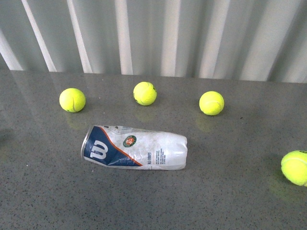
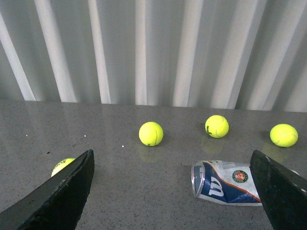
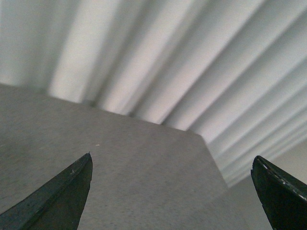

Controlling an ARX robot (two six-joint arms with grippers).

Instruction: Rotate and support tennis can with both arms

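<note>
The tennis can (image 1: 134, 147) lies on its side on the grey table, metal-rimmed open end to the left, navy Wilson label and green round logo facing up. Neither arm shows in the front view. In the left wrist view the can (image 2: 225, 182) lies ahead, partly behind one black finger (image 2: 280, 191). My left gripper (image 2: 172, 191) is open and empty, well short of the can. My right gripper (image 3: 172, 191) is open and empty over bare table; the can is out of its view.
Three yellow-green tennis balls (image 1: 72, 99) (image 1: 145, 93) (image 1: 211, 103) sit in a row behind the can. Another ball (image 1: 295, 167) lies at the right edge. A ball (image 2: 63, 166) peeks from behind the left gripper's finger. A white curtain hangs behind the table; the table's corner (image 3: 201, 136) shows in the right wrist view.
</note>
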